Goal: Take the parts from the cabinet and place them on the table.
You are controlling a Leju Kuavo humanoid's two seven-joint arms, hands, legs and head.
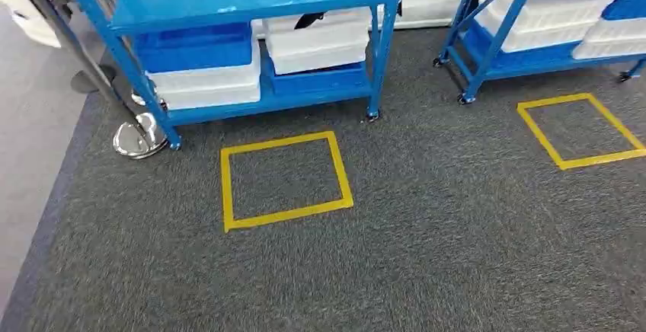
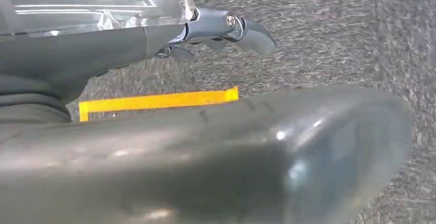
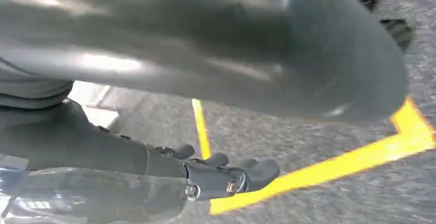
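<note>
While both hands hang empty over the carpet — left hand [image 2: 226, 31] and right hand [image 3: 226, 175], fingers loosely apart — step squarely onto the yellow square [image 1: 286, 180] facing the cabinet [image 1: 251, 35], where bins [image 1: 316, 43] presumably hold the parts.

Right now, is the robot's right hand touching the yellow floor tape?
Apart. In the right wrist view the right hand hangs beside the robot's body with fingers loosely extended, holding nothing; the yellow tape lies on the grey carpet well beneath it.
</note>
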